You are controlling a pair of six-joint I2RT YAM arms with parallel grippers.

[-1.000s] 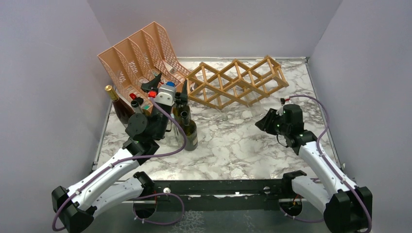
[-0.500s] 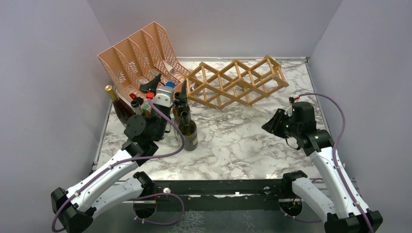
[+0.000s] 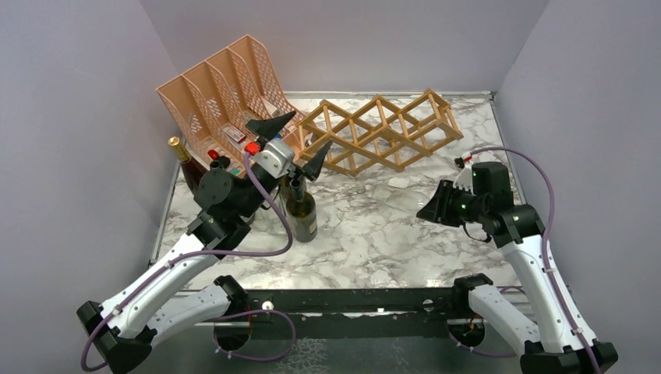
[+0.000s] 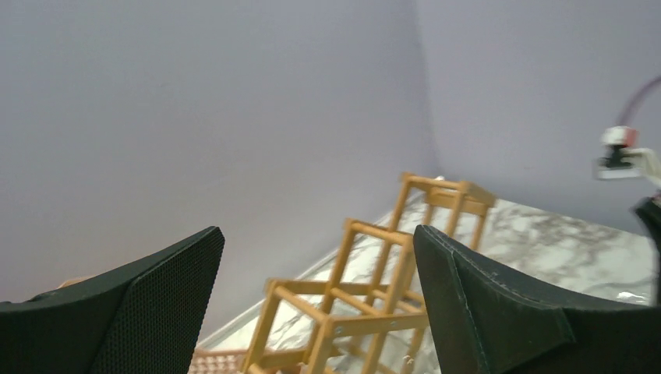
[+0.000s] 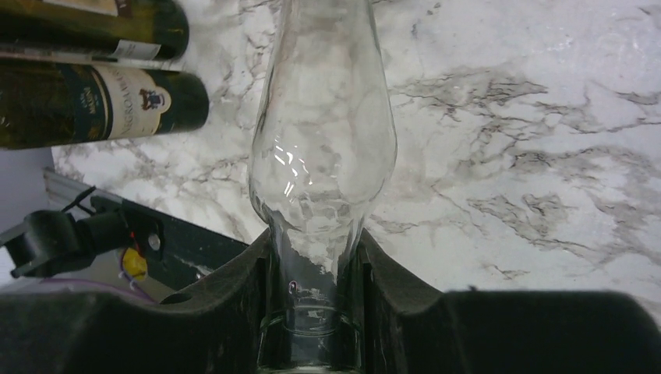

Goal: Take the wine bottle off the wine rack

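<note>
My right gripper (image 5: 316, 312) clamps the clear bottle (image 5: 323, 148) by its slick neck; it may slip; left gripper (image 4: 312, 312) gapes empty.

A salmon-pink plastic mesh file organiser (image 3: 222, 89) stands at the far left of the white-and-grey marble tabletop (image 3: 374, 226), its upright dividers forming several slots with small items lying in them, too small to make out. Just in front of it a dark bottle with a gold foil cap (image 3: 185, 162) stands near the left wall. A dark green bottle (image 3: 301, 209) stands upright on the marble nearby, open-necked. The right wrist view shows two dark labelled bottles (image 5: 101, 97) side by side. Plain lilac-grey walls (image 3: 70, 140) enclose the table.
</note>
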